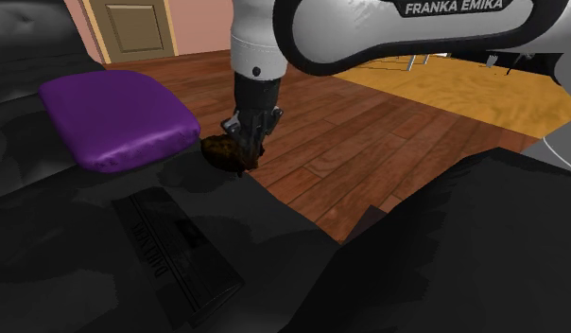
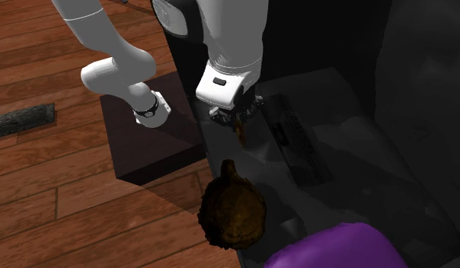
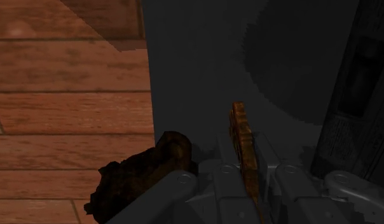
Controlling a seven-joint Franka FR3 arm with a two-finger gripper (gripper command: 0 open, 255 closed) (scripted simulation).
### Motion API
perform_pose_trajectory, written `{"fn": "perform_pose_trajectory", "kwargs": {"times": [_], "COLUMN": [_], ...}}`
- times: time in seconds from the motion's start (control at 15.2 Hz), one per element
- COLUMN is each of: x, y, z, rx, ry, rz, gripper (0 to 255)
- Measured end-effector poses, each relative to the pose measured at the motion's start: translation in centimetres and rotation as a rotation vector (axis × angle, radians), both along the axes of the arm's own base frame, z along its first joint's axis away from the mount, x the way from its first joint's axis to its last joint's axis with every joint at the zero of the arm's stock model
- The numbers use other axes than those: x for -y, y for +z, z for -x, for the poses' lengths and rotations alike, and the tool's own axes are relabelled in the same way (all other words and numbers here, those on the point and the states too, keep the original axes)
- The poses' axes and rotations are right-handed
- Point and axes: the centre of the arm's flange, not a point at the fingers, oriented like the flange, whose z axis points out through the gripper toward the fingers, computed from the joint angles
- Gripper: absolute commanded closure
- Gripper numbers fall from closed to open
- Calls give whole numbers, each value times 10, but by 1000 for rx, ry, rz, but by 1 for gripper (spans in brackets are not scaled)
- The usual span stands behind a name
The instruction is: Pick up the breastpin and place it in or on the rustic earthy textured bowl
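Note:
The breastpin (image 3: 242, 141) is a thin orange-brown piece standing on edge, clasped between my gripper's (image 3: 246, 173) two fingers. In the second exterior view the gripper (image 2: 239, 120) hangs over the dark surface with the breastpin (image 2: 243, 135) poking out below it. The bowl (image 2: 232, 214) is dark brown and rough, sitting at the edge of the dark surface beside the wooden floor. The bowl (image 3: 144, 175) lies off to one side of the fingers, apart from the pin. From the shoulder view the gripper (image 1: 248, 137) partly covers the bowl (image 1: 217, 149).
A purple cushion (image 1: 118, 118) lies beyond the bowl on the dark couch-like surface (image 1: 76, 265). A flat black slab (image 1: 176, 251) rests on that surface near the gripper. The dark stand (image 2: 148, 148) sits on the wooden floor (image 1: 369, 142). A door (image 1: 142, 28) is far back.

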Motion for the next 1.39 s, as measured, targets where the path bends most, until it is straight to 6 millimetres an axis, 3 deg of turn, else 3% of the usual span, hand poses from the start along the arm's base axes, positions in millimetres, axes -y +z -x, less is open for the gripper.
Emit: {"fn": "perform_pose_trajectory", "kwargs": {"times": [0.73, 1.39], "x": [4, 59], "y": [56, 68], "z": [-6, -120], "rx": [0, -1], "ry": [0, 0], "rz": [0, 0], "gripper": [255, 255]}}
